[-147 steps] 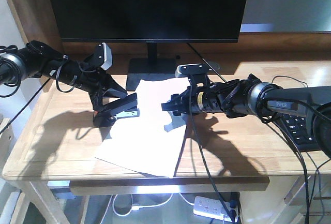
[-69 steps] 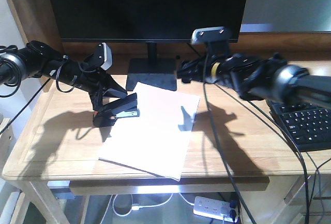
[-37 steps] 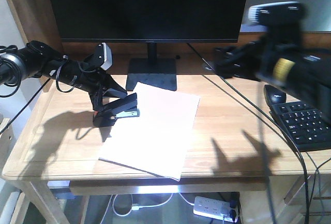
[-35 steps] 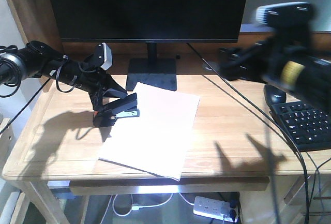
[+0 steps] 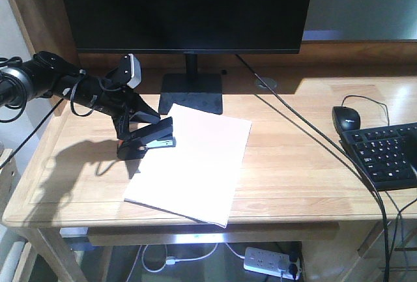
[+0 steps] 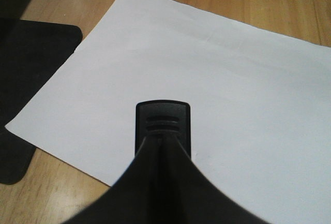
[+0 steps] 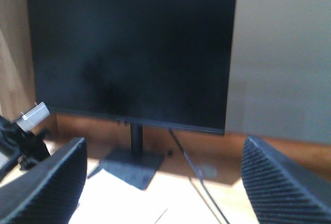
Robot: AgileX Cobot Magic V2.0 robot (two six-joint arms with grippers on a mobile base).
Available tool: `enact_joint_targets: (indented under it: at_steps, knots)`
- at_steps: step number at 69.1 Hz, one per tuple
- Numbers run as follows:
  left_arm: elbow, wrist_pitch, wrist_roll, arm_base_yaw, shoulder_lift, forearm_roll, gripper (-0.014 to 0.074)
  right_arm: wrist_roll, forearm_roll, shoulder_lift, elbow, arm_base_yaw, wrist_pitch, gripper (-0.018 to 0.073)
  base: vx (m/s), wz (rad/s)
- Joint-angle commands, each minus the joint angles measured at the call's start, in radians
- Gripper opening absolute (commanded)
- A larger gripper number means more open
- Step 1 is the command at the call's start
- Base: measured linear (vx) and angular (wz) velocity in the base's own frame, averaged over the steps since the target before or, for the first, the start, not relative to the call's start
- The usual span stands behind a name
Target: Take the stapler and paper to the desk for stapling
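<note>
1. On the desk [image 5: 306, 165], the paper [image 5: 195, 165] lies flat in front of the monitor [image 5: 189, 8], one corner near the monitor's base and its near corner reaching the front edge of the desk.
2. At the paper's left margin, the left gripper [image 5: 133, 126] is clamped on the stapler [image 5: 148, 139], whose nose rests over the sheet's edge; the left wrist view shows the stapler's black tip [image 6: 163, 125] lying over the white sheet.
3. Only the right gripper's two ribbed fingers [image 7: 46, 182] show, in its own wrist view, spread wide apart with nothing between them and raised well above the desk, facing the monitor; the arm does not appear in the front view.
4. As a judgement, the stapler is rigid, compact and fairly heavy for its size, so a grip across its body, as now, should hold steady; its smooth plastic could slip if taken near the tapered nose.
5. By contrast, the paper is light, limp and thin, lies flush on the wood, and would likely slide or buckle if pushed.
6. Best hold, I judge, is the near corner at the desk edge, pinched top and bottom.
7. Farther right sit a mouse [image 5: 345, 118] and keyboard [image 5: 384, 155], well apart from the paper.
</note>
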Motion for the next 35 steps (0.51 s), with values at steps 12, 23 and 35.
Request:
enact_joint_targets:
  at_steps: [12,23,35]
  knots:
    - [-0.027,0.015,-0.01,-0.003,-0.065,-0.064,-0.0006,0.035,-0.053,-0.232,0.157,-0.005,0.01,0.057,0.0,0.0]
    - [-0.027,0.015,-0.01,-0.003,-0.065,-0.064,-0.0006,0.045,-0.054,-0.251,0.171,-0.005,0.007,0.057,0.0,0.0]
    - [-0.027,0.015,-0.01,-0.003,-0.065,-0.064,-0.0006,0.045,-0.054,-0.251,0.171,-0.005,0.008,0.057,0.0,0.0]
